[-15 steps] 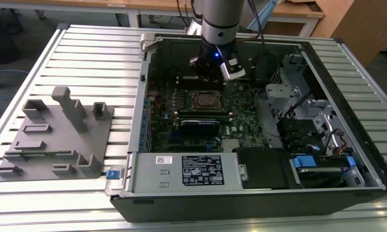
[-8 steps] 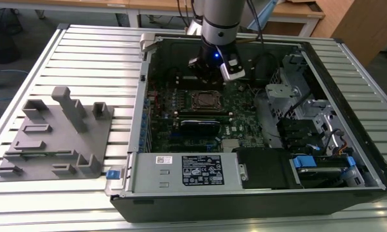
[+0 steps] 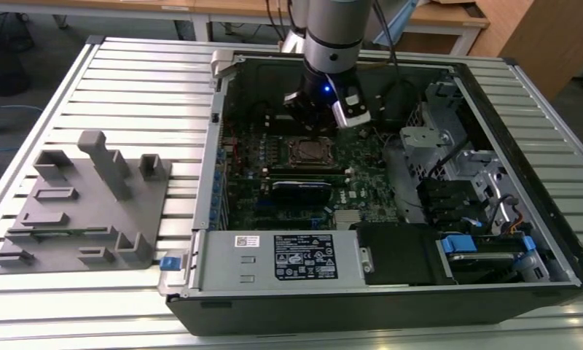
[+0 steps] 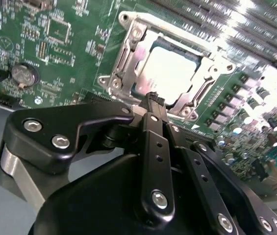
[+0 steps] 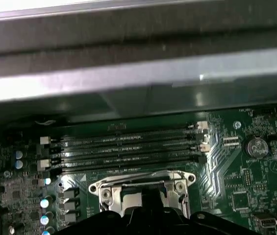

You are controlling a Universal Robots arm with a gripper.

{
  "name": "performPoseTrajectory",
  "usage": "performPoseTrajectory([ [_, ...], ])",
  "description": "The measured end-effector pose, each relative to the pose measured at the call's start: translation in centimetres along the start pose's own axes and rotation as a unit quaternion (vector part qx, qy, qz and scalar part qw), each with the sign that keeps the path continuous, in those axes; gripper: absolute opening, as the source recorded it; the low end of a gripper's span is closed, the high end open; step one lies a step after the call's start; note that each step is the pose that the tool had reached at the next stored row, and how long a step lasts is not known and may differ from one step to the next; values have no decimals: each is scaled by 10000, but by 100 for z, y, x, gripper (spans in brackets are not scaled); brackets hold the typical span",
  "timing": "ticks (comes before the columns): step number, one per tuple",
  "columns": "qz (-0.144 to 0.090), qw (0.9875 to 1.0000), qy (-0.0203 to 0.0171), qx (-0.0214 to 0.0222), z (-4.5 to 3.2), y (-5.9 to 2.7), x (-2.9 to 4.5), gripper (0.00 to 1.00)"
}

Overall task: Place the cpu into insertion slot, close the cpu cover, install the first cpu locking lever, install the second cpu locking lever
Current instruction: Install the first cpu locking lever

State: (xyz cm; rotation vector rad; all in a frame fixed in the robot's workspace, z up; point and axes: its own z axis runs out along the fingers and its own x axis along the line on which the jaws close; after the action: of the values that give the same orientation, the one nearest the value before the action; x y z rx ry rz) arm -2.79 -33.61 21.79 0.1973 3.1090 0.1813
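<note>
Silver slatted table (image 3: 126, 80) | wooden desks (image 3: 447, 22) behind | hand (image 4: 154, 100) fingers together, over cpu (image 4: 170, 73)

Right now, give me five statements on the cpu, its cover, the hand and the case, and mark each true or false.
1. The cpu lies in the insertion slot. True.
2. The cpu cover stands upright, away from the cpu. False: it lies flat around the cpu's top.
3. The hand is above the socket's edge, inside the computer case. True.
4. The hand is carrying the cpu. False: the cpu sits in the socket.
5. The grey fixture sits inside the case. False: it rests on the table, at the exterior view's left.
</note>
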Motion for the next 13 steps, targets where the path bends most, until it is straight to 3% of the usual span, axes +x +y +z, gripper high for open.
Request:
performPoseTrajectory([
  [7, 0, 10000, 0, 3, -18, -152, 1, 11],
  [10, 0, 10000, 0, 14, -17, -157, 1, 11],
  [13, 0, 10000, 9, 53, -17, -157, 1, 11],
])
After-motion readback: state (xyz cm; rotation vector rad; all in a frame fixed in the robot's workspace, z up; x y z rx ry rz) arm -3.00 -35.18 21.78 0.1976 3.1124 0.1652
